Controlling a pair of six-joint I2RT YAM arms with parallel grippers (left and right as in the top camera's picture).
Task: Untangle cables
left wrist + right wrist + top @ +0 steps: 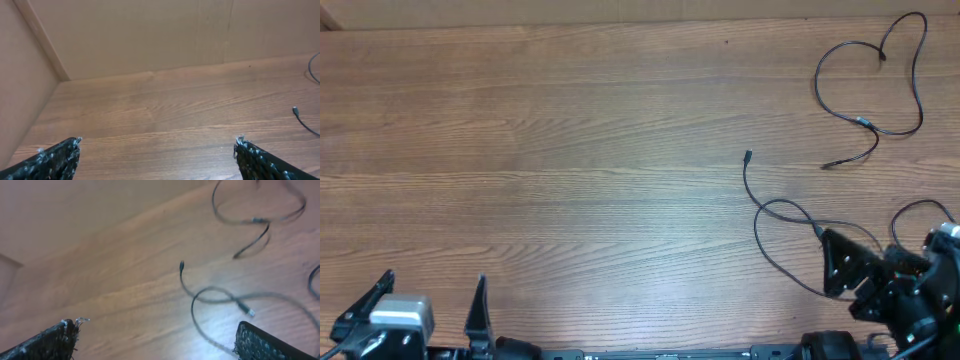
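The left gripper (432,283) was seen spread wide at the near left edge of the wooden table (570,150), with nothing held. The right gripper (156,326) was likewise opened wide and empty. One looped cable (863,121) was laid at the far right corner. The second cable (745,178) was laid apart from it, just ahead of the right gripper, its plug (747,155) pointed away.

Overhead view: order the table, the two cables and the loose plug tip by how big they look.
1. Table.
2. Far cable and near cable: similar spread, unranked; the right gripper covers part of the near one.
3. Plug tip.
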